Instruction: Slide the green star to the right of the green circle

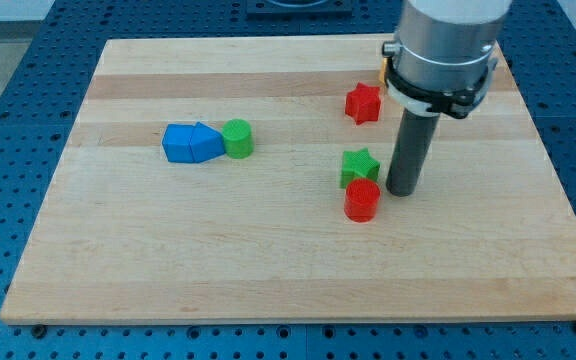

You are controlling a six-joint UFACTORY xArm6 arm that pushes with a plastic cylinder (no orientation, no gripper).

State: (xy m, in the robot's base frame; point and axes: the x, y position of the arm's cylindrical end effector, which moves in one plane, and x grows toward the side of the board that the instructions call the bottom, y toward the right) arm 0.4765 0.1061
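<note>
Standing on the table (268,270) just to the view's right of the green star (360,166), my tip (401,190) looks set close beside that block with a thin gap between them, though whether it actually touches I cannot tell from here. As for a hand, there is none on this arm to be released, clenched or grasping: the rod simply ends bare, so nothing is held and anything it moves must be shoved. That position makes sense to me, since the green circle (237,138) lies well apart toward the view's left, and a push from the star's right side would send it leftward across the wood. Just below the star, touching or nearly so, sits a red cylinder (362,200), which I judge could be dragged along or could twist the star off course if the push runs low. Above the star and a little apart is a red star (363,103), and behind the arm's grey body a sliver of something yellow (382,70) shows, too hidden to name its shape. Farther out, the green circle rests against a blue block (192,143) of angular outline, possibly two pieces pressed together, on its left side. The open stretch on the circle's right is where the star belongs, and it is not there yet. No container, tray or bin appears anywhere; everything lies loose on the flat wood.
</note>
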